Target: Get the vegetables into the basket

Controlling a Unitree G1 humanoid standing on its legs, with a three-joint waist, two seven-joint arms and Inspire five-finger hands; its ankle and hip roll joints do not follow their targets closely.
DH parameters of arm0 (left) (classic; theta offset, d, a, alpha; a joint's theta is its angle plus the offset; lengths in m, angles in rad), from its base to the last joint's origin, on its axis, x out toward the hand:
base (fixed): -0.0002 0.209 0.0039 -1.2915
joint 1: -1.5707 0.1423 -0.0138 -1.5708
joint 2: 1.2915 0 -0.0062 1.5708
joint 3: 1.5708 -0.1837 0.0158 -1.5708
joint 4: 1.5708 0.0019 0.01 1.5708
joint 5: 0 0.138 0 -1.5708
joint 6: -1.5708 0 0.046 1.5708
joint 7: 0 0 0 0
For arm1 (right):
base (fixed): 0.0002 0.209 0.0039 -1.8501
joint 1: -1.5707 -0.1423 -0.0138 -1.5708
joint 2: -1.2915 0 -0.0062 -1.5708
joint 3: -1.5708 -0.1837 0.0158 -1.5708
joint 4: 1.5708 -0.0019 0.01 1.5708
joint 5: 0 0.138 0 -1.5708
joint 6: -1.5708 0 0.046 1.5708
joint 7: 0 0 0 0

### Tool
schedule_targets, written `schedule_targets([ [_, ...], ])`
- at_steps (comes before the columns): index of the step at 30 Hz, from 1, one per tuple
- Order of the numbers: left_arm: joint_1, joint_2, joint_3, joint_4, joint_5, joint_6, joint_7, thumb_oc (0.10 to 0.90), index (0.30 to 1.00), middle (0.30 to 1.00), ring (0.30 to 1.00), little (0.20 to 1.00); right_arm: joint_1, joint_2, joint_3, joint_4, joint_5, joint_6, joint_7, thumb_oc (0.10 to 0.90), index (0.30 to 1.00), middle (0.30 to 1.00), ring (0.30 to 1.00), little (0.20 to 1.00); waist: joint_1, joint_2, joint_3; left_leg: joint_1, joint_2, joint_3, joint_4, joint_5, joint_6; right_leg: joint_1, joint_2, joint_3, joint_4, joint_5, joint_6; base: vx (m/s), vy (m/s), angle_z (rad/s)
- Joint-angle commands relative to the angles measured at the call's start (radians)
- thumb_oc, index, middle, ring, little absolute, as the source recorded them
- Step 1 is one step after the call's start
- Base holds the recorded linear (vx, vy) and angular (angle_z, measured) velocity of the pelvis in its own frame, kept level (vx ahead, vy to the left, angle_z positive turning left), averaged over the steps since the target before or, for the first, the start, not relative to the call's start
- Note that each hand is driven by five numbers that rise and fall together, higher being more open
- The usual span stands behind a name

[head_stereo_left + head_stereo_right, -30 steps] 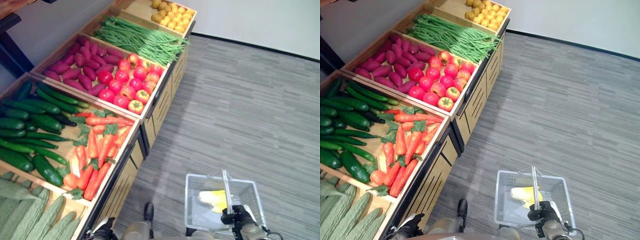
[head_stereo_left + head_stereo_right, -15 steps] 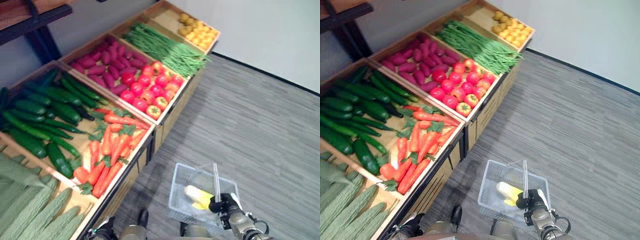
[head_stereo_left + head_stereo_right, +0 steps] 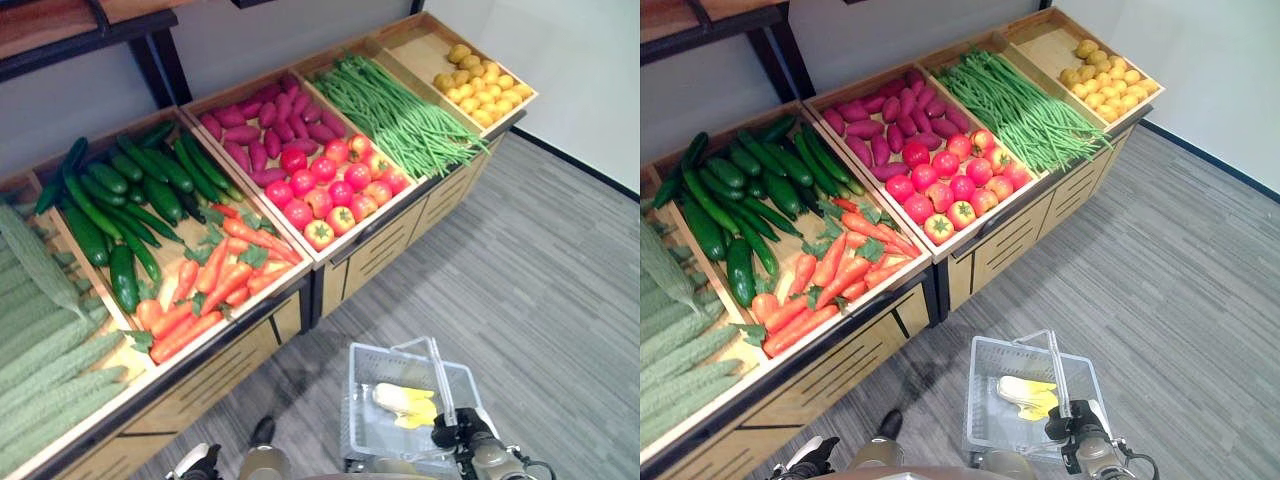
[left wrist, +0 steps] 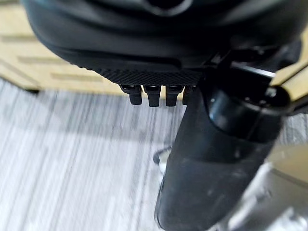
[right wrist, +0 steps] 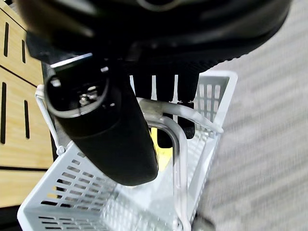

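A: Our right robot hand [image 3: 1072,436] has its fingers curled round the handle [image 3: 437,367] of the white basket [image 3: 985,400], gripping it, and the right wrist view shows the bar passing under the fingers [image 5: 163,89].

B: And our left robot hand [image 4: 159,53]? We see its fingers wide open with nothing in them, low at the near edge by the stand.

A: For room, we have grey plank floor [image 3: 560,280] open to the right and ahead of the basket. The wooden stand [image 3: 380,250] runs along our left, its front edge near the basket but apart from it.

B: In the basket we see one small white and yellow Chinese cabbage, lying on the bottom.

A: On the stand, we see cucumbers [image 3: 120,200] and carrots [image 3: 215,285] sharing one crate, with pale green ridged gourds [image 3: 50,340] in the crate nearest us.

B: Next come purple sweet potatoes [image 3: 880,115] beside red tomatoes [image 3: 950,180], then green beans [image 3: 400,110], then small yellow fruit [image 3: 480,85] in the far crate.

A: Behind the stand we have a grey wall [image 3: 890,30] and a dark shelf frame [image 3: 150,55].
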Motion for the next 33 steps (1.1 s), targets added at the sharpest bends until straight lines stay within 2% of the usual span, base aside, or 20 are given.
schedule_targets([
  [1, -0.061, 0.054, 0.026, 0.02, -0.02, 0.014, 0.033, 0.9, 1.0, 1.0, 1.0, 1.0, -0.007, -0.099, -0.004, -0.017, -0.002, -0.025, -0.052, 0.4, 0.3, 0.3, 0.3, 0.3, -0.009, -0.002, 0.022, 0.03, -0.029, 0.08, -0.081, -0.047, 0.052, 0.003, -0.096, 0.026, 0.066, -0.032, 0.103, -0.05, -0.09, 0.62],
  [2, -0.064, 0.049, 0.024, 0.013, -0.018, 0.016, 0.031, 0.9, 1.0, 1.0, 1.0, 1.0, -0.01, -0.104, -0.005, -0.022, 0.0, -0.024, -0.055, 0.4, 0.3, 0.3, 0.3, 0.3, -0.016, -0.001, 0.026, 0.022, -0.02, 0.172, -0.08, -0.042, 0.063, 0.011, -0.104, 0.008, 0.056, -0.026, 0.104, -0.05, -0.045, 0.38],
  [4, -0.065, 0.034, 0.021, 0.001, -0.001, 0.022, 0.029, 0.9, 1.0, 1.0, 1.0, 1.0, -0.013, -0.106, -0.012, -0.03, 0.007, -0.02, -0.06, 0.4, 0.3, 0.3, 0.3, 0.3, -0.038, 0.002, 0.023, 0.033, 0.007, 0.408, -0.048, -0.06, 0.063, 0.022, -0.122, -0.043, 0.029, -0.008, 0.109, -0.1, -0.06, 0.67],
  [5, -0.066, 0.027, 0.027, 0.002, -0.001, 0.023, 0.03, 0.9, 1.0, 1.0, 1.0, 1.0, -0.012, -0.103, -0.013, -0.036, 0.009, -0.02, -0.058, 0.4, 0.3, 0.3, 0.3, 0.3, -0.046, 0.003, 0.02, 0.041, 0.011, 0.464, -0.023, -0.078, 0.065, 0.025, -0.131, -0.063, 0.019, -0.002, 0.109, -0.08, -0.027, 1.02],
  [8, -0.066, 0.018, 0.027, 0.0, -0.001, 0.024, 0.027, 0.9, 1.0, 1.0, 1.0, 1.0, -0.01, -0.099, -0.015, -0.036, 0.009, -0.018, -0.057, 0.4, 0.3, 0.3, 0.3, 0.3, -0.049, 0.004, 0.016, 0.048, -0.001, 0.488, 0.009, -0.106, 0.066, 0.031, -0.141, -0.092, 0.01, 0.001, 0.108, -0.02, 0.015, 0.67],
  [9, -0.058, 0.014, 0.035, 0.001, -0.009, 0.024, 0.029, 0.9, 1.0, 1.0, 1.0, 1.0, -0.007, -0.091, -0.012, -0.033, 0.006, -0.014, -0.053, 0.4, 0.3, 0.3, 0.3, 0.3, -0.047, 0.009, 0.009, 0.056, -0.019, 0.476, -0.002, -0.118, 0.071, 0.032, -0.144, -0.104, 0.01, 0.001, 0.11, 0.02, 0.076, 0.27],
  [13, -0.035, 0.0, 0.06, 0.016, -0.034, 0.022, 0.023, 0.9, 1.0, 1.0, 1.0, 1.0, 0.005, -0.078, -0.016, -0.029, -0.009, -0.009, -0.046, 0.4, 0.3, 0.3, 0.3, 0.3, -0.043, 0.017, -0.008, 0.08, -0.041, 0.475, -0.066, -0.112, 0.089, 0.046, -0.159, -0.12, 0.013, 0.004, 0.122, 0.06, 0.109, 0.21],
  [19, -0.018, -0.006, 0.077, 0.021, -0.06, 0.012, 0.015, 0.9, 1.0, 1.0, 1.0, 1.0, 0.001, -0.067, -0.04, 0.018, -0.014, 0.006, -0.045, 0.4, 0.3, 0.3, 0.3, 0.3, -0.026, 0.006, -0.028, 0.11, -0.086, 0.455, -0.125, -0.117, 0.119, 0.058, -0.205, -0.13, 0.029, 0.018, 0.156, 0.08, 0.201, 0.18],
  [24, -0.009, 0.0, 0.089, 0.016, -0.081, 0.012, 0.015, 0.9, 1.0, 1.0, 1.0, 1.0, -0.017, -0.066, -0.089, 0.061, 0.025, 0.017, -0.061, 0.4, 0.3, 0.3, 0.3, 0.3, -0.015, 0.0, -0.026, 0.13, -0.112, 0.435, -0.139, -0.129, 0.148, 0.033, -0.244, -0.128, 0.158, 0.021, 0.177, 0.04, 0.172, 0.22],
  [25, -0.007, 0.007, 0.086, 0.009, -0.086, 0.012, 0.016, 0.9, 1.0, 1.0, 1.0, 1.0, -0.028, -0.064, -0.104, 0.08, 0.042, 0.02, -0.069, 0.4, 0.3, 0.3, 0.3, 0.3, -0.014, 0.004, -0.015, 0.146, -0.125, 0.414, -0.144, -0.129, 0.16, 0.01, -0.256, -0.097, 0.26, 0.048, 0.19, 0.05, 0.185, 0.5],
  [26, -0.009, 0.014, 0.072, 0.005, -0.085, 0.012, 0.012, 0.9, 1.0, 1.0, 1.0, 1.0, -0.032, -0.062, -0.115, 0.1, 0.061, 0.022, -0.071, 0.4, 0.3, 0.3, 0.3, 0.3, -0.024, 0.01, -0.008, 0.149, -0.131, 0.37, -0.145, -0.128, 0.162, -0.02, -0.229, -0.023, 0.291, 0.069, 0.185, 0.04, 0.117, 0.49],
  [27, -0.009, 0.014, 0.072, 0.005, -0.085, 0.012, 0.012, 0.9, 1.0, 1.0, 1.0, 1.0, -0.032, -0.063, -0.115, 0.1, 0.061, 0.021, -0.071, 0.4, 0.3, 0.3, 0.3, 0.3, -0.024, 0.01, -0.009, 0.148, -0.131, 0.371, -0.145, -0.128, 0.162, -0.021, -0.228, -0.022, 0.292, 0.069, 0.185, 0.04, 0.019, 0.47],
  [28, -0.013, 0.015, 0.066, 0.005, -0.087, 0.011, 0.01, 0.9, 1.0, 1.0, 1.0, 1.0, -0.035, -0.066, -0.118, 0.115, 0.068, 0.022, -0.073, 0.4, 0.3, 0.3, 0.3, 0.3, -0.029, 0.015, -0.006, 0.151, -0.129, 0.353, -0.145, -0.128, 0.159, -0.032, -0.213, 0.008, 0.274, 0.06, 0.178, 0.04, -0.025, 0.65],
  [30, -0.02, 0.018, 0.059, 0.006, -0.092, 0.007, 0.01, 0.9, 1.0, 1.0, 1.0, 1.0, -0.042, -0.067, -0.124, 0.131, 0.079, 0.026, -0.08, 0.4, 0.3, 0.3, 0.3, 0.3, -0.032, 0.022, -0.005, 0.154, -0.121, 0.325, -0.145, -0.127, 0.147, -0.033, -0.22, 0.032, 0.191, 0.047, 0.172, 0.07, -0.095, 0.78],
  [32, -0.041, 0.025, 0.048, 0.011, -0.096, 0.006, 0.009, 0.9, 1.0, 1.0, 1.0, 1.0, -0.042, -0.066, -0.125, 0.138, 0.085, 0.029, -0.081, 0.4, 0.3, 0.3, 0.3, 0.3, -0.056, 0.018, -0.003, 0.155, -0.119, 0.287, -0.145, -0.128, 0.133, -0.047, -0.218, 0.128, 0.106, 0.067, 0.18, 0.08, -0.177, 0.65],
  [33, -0.056, 0.03, 0.047, 0.025, -0.094, 0.011, 0.011, 0.9, 1.0, 1.0, 1.0, 1.0, -0.032, -0.065, -0.133, 0.139, 0.091, 0.029, -0.084, 0.4, 0.3, 0.3, 0.3, 0.3, -0.064, 0.009, -0.009, 0.154, -0.116, 0.26, -0.145, -0.128, 0.126, -0.021, -0.201, 0.175, 0.083, 0.041, 0.184, 0.05, -0.13, 0.93],
])
